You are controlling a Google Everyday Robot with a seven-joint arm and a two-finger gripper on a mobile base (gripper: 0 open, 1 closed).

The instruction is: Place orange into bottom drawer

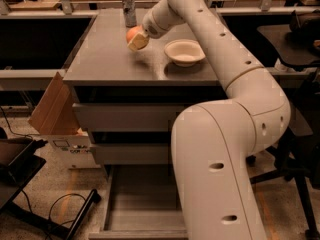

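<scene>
Presently the orange (132,33) sits in the gripper (137,39) over the back half of the table (100,64), roughly midway between the left and right edges and nearer the rear edge than the front. The gripper is closed around the fruit. One pale finger (139,41) lies across its front lower side, and the rest of the orange shows above and to the left of it. The fruit appears held just off the grey surface, though how far off I cannot tell.

Toward the right edge, near but apart from the orange, stands a white bowl (184,52), upright and showing nothing inside. Behind the orange, close to the rear edge, stands a metal can (129,9). The white arm (240,74) reaches in from the right over the bowl's far side, and its thick lower segment fills the foreground.

Below the front edge, two upper drawers (125,116) are pushed in. The bottom drawer (142,204) is pulled out, its flat grey floor bare, partly hidden on the right by the arm. A cardboard box (52,106) leans beside the table's left side.
</scene>
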